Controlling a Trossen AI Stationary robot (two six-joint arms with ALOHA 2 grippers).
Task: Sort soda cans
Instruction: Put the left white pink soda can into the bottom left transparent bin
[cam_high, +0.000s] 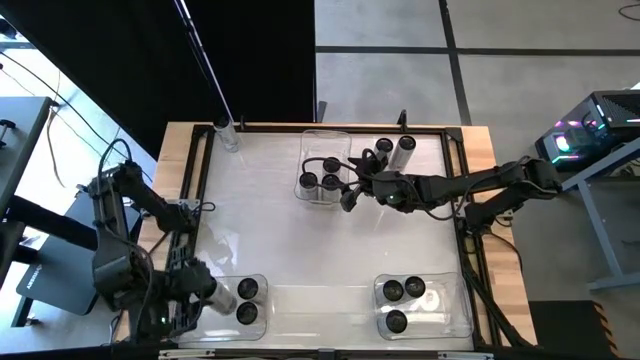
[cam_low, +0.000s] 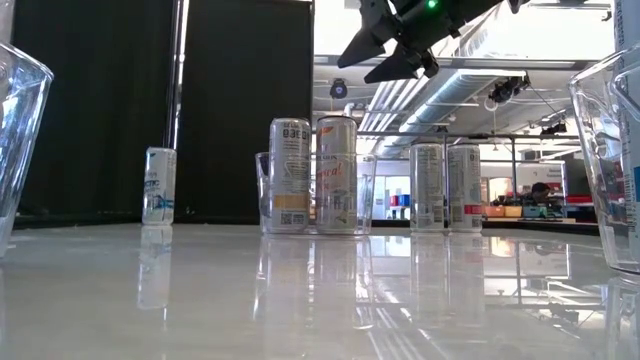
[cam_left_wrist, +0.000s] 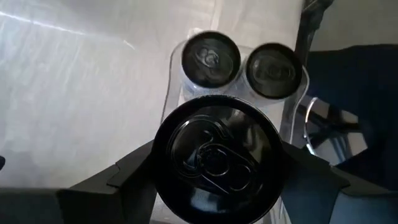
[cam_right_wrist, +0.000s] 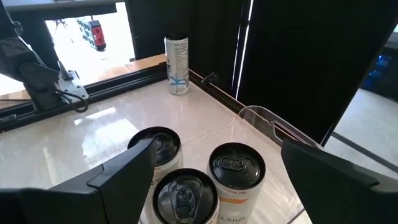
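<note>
On glossy white table (cam_high: 320, 250), left tool (cam_left_wrist: 214, 180) grips can (cam_left_wrist: 214, 163); right tool (cam_high: 347, 185) released.

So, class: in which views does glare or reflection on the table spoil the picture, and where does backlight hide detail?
Low view: the glossy table mirrors the soda cans, and bright room lights silhouette the right end effector. Left wrist view: white glare streaks the table beside the held can. Right wrist view: a bright window patch.

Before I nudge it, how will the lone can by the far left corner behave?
The lone can stands upright, tall and slim, so a push up high would probably tip it. The table looks glossy, so a low push may just slide it. Once down, its round sides would likely let it roll.
</note>
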